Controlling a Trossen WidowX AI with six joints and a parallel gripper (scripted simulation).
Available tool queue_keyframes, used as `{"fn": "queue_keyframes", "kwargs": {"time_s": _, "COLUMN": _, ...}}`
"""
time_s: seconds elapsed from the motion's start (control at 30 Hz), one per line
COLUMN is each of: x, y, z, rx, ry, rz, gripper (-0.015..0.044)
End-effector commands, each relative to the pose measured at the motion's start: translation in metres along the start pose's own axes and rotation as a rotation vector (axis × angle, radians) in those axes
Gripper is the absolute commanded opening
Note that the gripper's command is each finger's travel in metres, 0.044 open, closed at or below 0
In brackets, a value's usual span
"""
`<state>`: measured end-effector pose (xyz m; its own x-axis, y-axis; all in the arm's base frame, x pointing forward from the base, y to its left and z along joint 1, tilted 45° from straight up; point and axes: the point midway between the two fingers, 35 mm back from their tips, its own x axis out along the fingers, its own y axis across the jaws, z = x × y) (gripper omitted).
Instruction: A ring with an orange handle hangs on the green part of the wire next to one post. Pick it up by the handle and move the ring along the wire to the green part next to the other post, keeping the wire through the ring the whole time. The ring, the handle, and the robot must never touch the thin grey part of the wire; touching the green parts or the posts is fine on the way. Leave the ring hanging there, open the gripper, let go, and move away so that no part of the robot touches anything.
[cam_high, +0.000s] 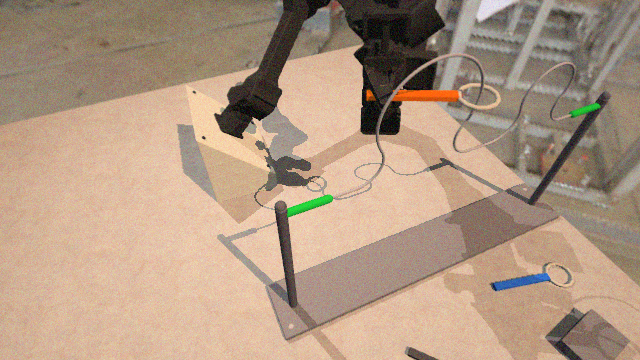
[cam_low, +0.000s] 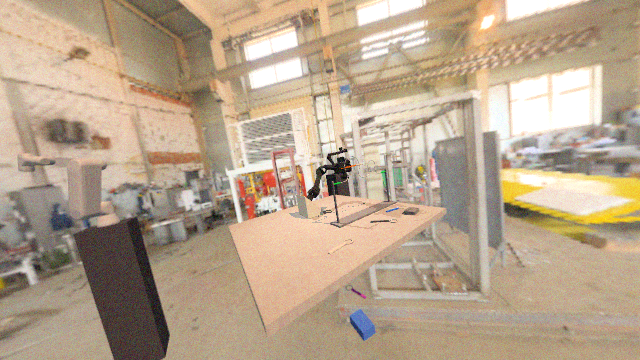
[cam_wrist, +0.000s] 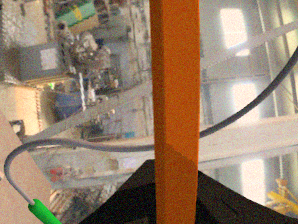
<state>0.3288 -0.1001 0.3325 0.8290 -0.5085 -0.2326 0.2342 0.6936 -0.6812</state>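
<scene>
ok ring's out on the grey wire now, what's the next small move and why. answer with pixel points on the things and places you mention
Probably a small shift to centre the ring (cam_high: 498, 97) on the wire (cam_high: 378, 131) (cam_wrist: 75, 143) before sliding on: the gripper (cam_high: 381, 100) holds the orange handle (cam_high: 430, 95) (cam_wrist: 176, 100), and in the top view the grey wire seems to cross that handle, though touching or apart can't be told.

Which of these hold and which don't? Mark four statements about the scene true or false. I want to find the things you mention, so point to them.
1. The pincer (cam_high: 381, 95) is shut on the orange handle (cam_high: 425, 95) (cam_wrist: 177, 100). True.
2. The ring (cam_high: 462, 103) hangs on a green part of the wire. False: it is around the grey part (cam_high: 382, 107) (cam_wrist: 90, 145), away from both green parts.
3. The ring with the blue handle (cam_high: 520, 281) (cam_low: 392, 210) is threaded on the wire. False: it lies on the table (cam_high: 125, 280) (cam_low: 290, 250).
4. Each post (cam_high: 286, 255) (cam_low: 336, 200) has a green part beside its top. True.
</scene>
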Motion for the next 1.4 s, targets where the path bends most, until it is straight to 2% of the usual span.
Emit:
{"fn": "queue_keyframes", "kwargs": {"time_s": 0.0, "x": 0.0, "y": 0.0, "z": 0.002, "rx": 0.043, "ry": 0.0, "rz": 0.019, "gripper": -0.015}}
{"fn": "queue_keyframes", "kwargs": {"time_s": 1.37, "x": -0.004, "y": 0.013, "z": 0.006, "rx": 0.5, "ry": 0.063, "rz": 0.278, "gripper": -0.015}}
